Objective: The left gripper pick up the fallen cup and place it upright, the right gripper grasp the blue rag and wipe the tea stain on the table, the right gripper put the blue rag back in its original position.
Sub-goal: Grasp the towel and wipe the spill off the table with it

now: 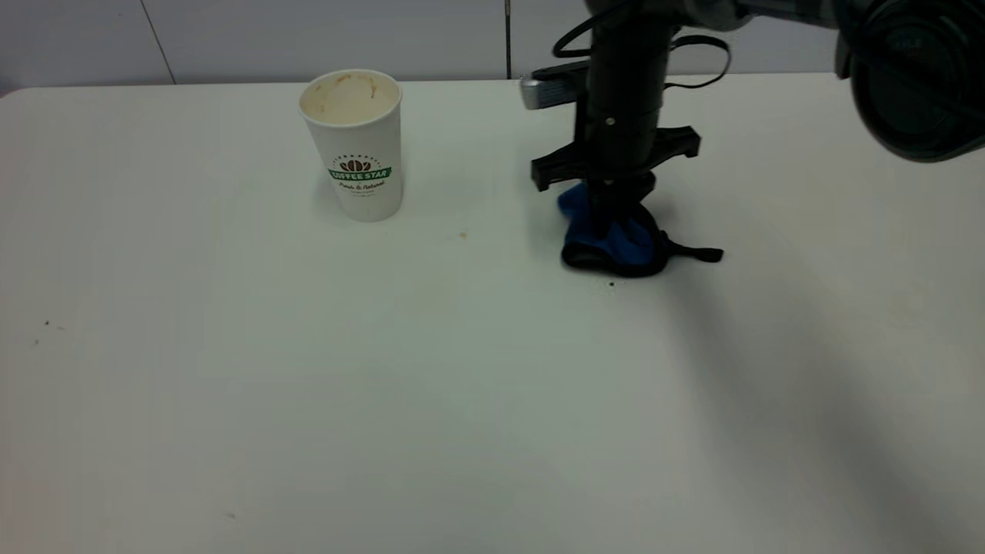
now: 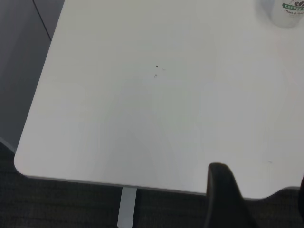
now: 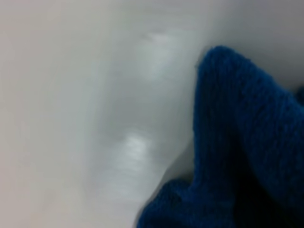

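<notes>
The tall white textured paper cup with the green "COFFEE STAR" banner stands upright on the large plain white table, its tan-stained inside showing; it serves here as the landmark. To the right of the cup and a little nearer the camera, the right gripper, a black arm end with a crossbar and a silver camera block, points straight down onto the small bright-blue terry rag, its fingers pinching the bunched cloth against the tabletop. The rag's black strap tail lies flat on the side away from the cup. Between cup and rag sits one tiny tan speck. The left gripper shows only a black fingertip beyond the table's edge, well apart from the cup; it is partly spread.
</notes>
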